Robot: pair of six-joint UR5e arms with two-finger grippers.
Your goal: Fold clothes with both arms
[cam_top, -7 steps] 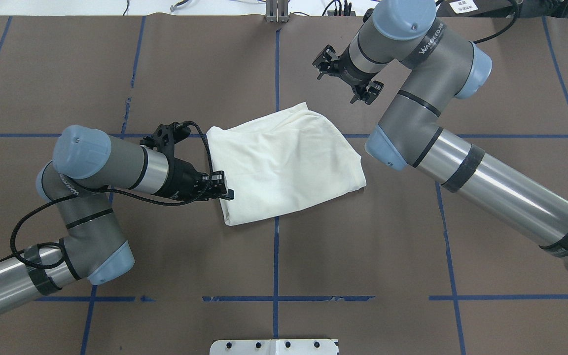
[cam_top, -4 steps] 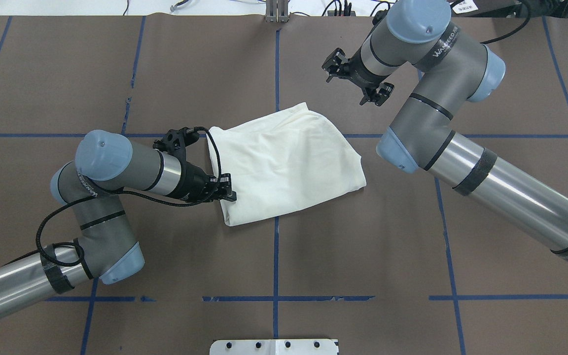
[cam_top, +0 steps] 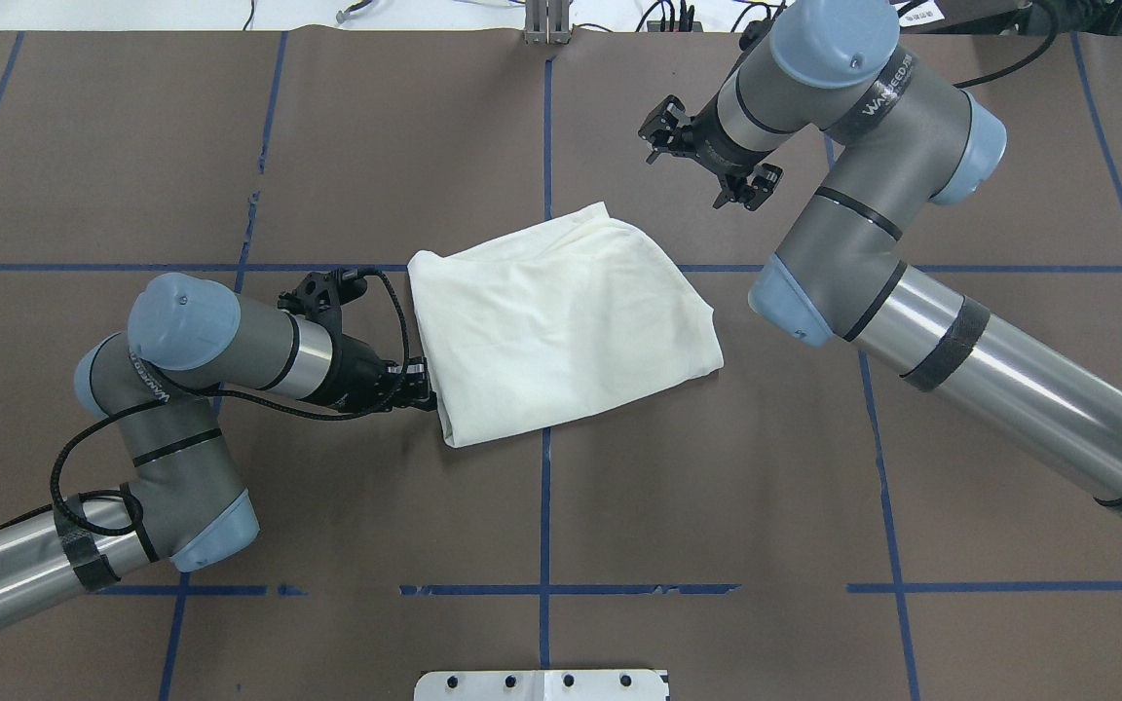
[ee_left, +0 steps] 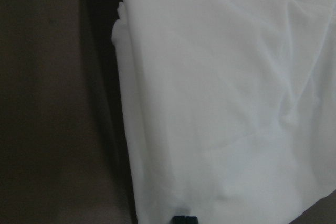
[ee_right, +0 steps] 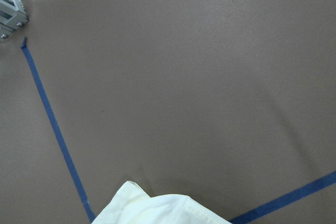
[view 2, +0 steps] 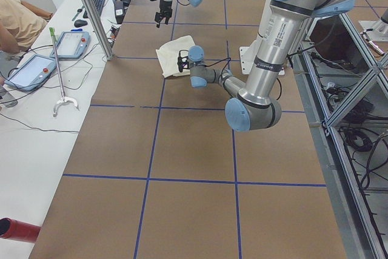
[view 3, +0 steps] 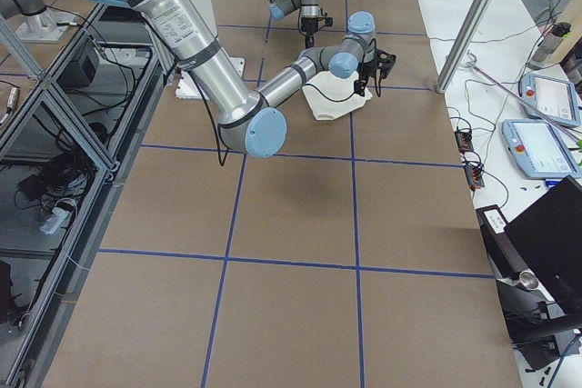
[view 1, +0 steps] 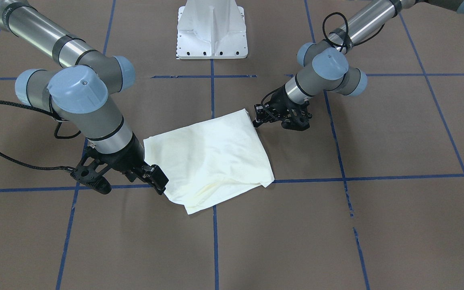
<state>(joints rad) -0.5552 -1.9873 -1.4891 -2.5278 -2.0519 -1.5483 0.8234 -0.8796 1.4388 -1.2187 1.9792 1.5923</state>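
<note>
The cream-white shirt (cam_top: pixel 561 321) lies folded into a rough square at the table's middle, plain side up; its print is hidden. It also shows in the front view (view 1: pixel 208 161). My left gripper (cam_top: pixel 422 389) lies low at the shirt's near-left edge, pointing at it, beside the cloth and holding nothing. Its jaws are shut. The left wrist view shows the shirt's layered edge (ee_left: pixel 220 103) close up. My right gripper (cam_top: pixel 704 164) hangs open and empty above the table, beyond the shirt's far right corner (ee_right: pixel 157 211).
Brown paper with blue tape lines (cam_top: pixel 543 506) covers the table. The white pedestal base (view 1: pixel 212 32) stands at the robot's side. A metal post (cam_top: pixel 546 24) stands at the far edge. An operators' desk with tablets (view 2: pixel 36 68) runs along that far side.
My left gripper moved down low at the shirt's left edge. The shirt stayed still. My right arm barely moved.
</note>
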